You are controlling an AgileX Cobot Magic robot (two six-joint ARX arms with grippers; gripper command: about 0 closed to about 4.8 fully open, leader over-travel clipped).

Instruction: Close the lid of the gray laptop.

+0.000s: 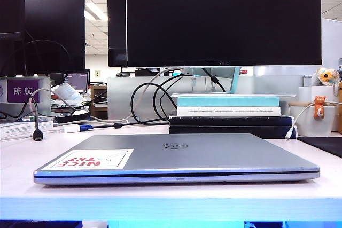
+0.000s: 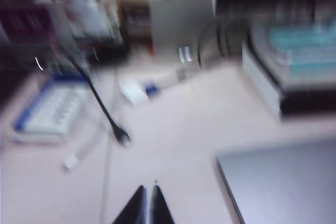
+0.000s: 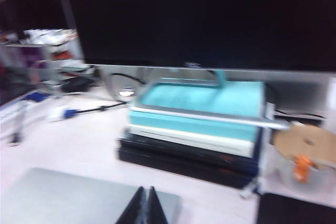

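Laptop (image 1: 176,158) lies low centre of the exterior view, lid (image 1: 203,150) flat down. I see left gripper (image 2: 147,203) and right gripper (image 3: 146,205) pressed nearly together, holding nothing; a careless retreat might snag the cable (image 2: 102,106).

left pincer (image 2: 148,203): fingertips nearly together, nothing held | right pincer (image 3: 146,205): fingertips together, nothing held

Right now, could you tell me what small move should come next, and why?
Probably none beyond parking both arms: the lid lies flat on the gray laptop. The left pincer and right pincer hang clear of it, fingertips together.
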